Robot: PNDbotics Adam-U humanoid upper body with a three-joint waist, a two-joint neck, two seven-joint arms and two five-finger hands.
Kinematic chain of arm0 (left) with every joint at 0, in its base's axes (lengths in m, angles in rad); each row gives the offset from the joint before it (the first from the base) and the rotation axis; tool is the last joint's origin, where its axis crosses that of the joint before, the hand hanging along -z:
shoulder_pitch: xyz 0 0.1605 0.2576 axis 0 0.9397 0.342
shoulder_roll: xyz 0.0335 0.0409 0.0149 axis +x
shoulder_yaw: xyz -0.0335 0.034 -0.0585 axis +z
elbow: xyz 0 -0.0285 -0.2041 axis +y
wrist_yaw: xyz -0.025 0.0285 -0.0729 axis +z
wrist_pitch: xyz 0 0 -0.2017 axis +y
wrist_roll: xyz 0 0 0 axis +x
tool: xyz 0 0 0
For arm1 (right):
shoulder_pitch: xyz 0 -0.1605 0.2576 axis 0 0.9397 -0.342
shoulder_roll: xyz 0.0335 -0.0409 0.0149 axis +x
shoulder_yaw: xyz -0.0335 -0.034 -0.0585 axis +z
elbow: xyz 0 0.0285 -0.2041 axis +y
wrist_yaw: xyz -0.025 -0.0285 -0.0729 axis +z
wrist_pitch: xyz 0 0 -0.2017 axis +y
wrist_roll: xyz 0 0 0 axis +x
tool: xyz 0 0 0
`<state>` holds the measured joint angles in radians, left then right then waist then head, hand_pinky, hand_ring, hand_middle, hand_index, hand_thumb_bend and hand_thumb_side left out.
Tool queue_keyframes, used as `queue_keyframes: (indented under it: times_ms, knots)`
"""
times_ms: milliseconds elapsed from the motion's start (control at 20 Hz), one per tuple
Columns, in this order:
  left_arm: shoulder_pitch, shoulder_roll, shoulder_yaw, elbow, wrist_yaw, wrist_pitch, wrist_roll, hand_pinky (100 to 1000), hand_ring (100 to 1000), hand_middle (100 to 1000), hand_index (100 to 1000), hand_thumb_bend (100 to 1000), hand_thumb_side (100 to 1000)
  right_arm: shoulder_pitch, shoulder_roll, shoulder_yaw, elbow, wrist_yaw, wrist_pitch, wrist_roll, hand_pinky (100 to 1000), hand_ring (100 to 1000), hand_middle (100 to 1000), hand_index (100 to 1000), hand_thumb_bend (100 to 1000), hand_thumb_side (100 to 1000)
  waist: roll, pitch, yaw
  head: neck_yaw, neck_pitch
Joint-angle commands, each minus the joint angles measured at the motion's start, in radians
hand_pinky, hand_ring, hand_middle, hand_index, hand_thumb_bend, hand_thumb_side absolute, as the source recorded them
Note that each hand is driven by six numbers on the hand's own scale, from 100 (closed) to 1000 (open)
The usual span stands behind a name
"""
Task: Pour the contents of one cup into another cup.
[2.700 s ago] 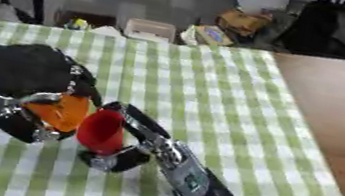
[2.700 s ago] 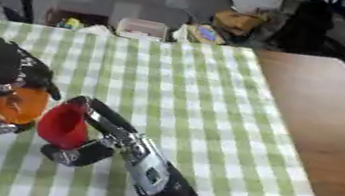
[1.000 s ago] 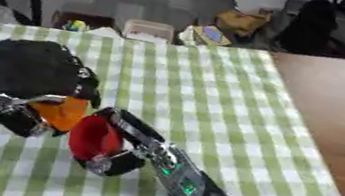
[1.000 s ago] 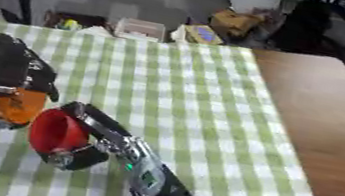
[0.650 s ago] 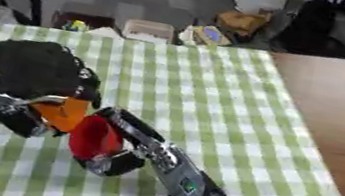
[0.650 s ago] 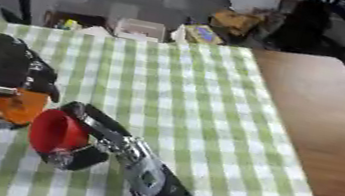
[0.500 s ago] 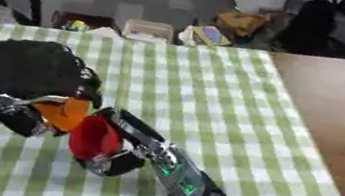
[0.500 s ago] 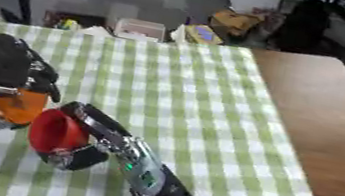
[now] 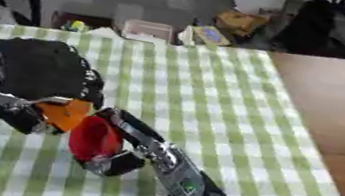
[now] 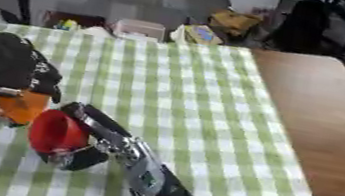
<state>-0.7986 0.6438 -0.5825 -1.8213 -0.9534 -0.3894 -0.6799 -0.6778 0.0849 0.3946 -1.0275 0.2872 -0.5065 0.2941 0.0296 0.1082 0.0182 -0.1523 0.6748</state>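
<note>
My left hand [image 9: 39, 69] is at the left, its fingers curled round an orange cup [image 9: 63, 112] that it holds above the checked cloth. My right hand [image 9: 118, 149] comes in from the bottom and is shut on a red cup [image 9: 94, 138], which is tipped on its side with its mouth facing left, toward the orange cup. The two cups nearly touch, the red one just right of and below the orange one. What is inside either cup is hidden.
A green and white checked cloth [image 9: 202, 100] covers the table, with bare brown tabletop [image 9: 342, 115] at the right. Beyond the far edge, boxes and bags [image 9: 205, 32] lie on the floor.
The red cup has tilted a little more toward the orange cup. Both hands keep hold of their cups and stay almost in the same place.
</note>
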Motion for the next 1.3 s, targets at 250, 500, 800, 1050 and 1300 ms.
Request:
queue_keyframes:
  times_ms: [250, 500, 800, 1050, 1300]
  knots:
    - [-0.026, 0.014, 0.009, -0.019, -0.033, -0.017, -0.032, 359, 327, 309, 728, 354, 134, -0.015, 0.002, -0.004, -0.007, -0.003, -0.003, -0.003, 494, 272, 250, 507, 100, 100, 0.007, -0.019, 0.002, -0.006, -0.008]
    - [-0.029, 0.014, 0.008, -0.025, -0.039, -0.022, -0.049, 353, 323, 305, 725, 356, 136, -0.013, 0.001, -0.004, -0.006, -0.002, -0.002, -0.004, 492, 271, 250, 506, 100, 100, 0.007, -0.021, 0.004, -0.009, -0.007]
    - [-0.029, 0.014, 0.008, -0.025, -0.034, -0.019, -0.054, 348, 319, 301, 724, 356, 135, -0.013, 0.000, -0.005, -0.007, -0.003, -0.002, -0.006, 491, 271, 250, 505, 100, 100, 0.007, -0.021, 0.004, -0.010, -0.008]
    - [-0.029, 0.015, 0.008, -0.027, -0.038, -0.020, -0.055, 344, 316, 299, 723, 364, 134, -0.013, 0.000, -0.005, -0.007, -0.003, -0.001, -0.006, 490, 270, 250, 505, 100, 100, 0.007, -0.021, 0.003, -0.009, -0.009]
    - [-0.032, 0.015, 0.007, -0.032, -0.044, -0.027, -0.059, 342, 315, 297, 721, 376, 134, -0.012, 0.000, -0.005, -0.008, -0.003, -0.001, -0.007, 489, 270, 251, 504, 100, 100, 0.008, -0.021, 0.003, -0.010, -0.008]
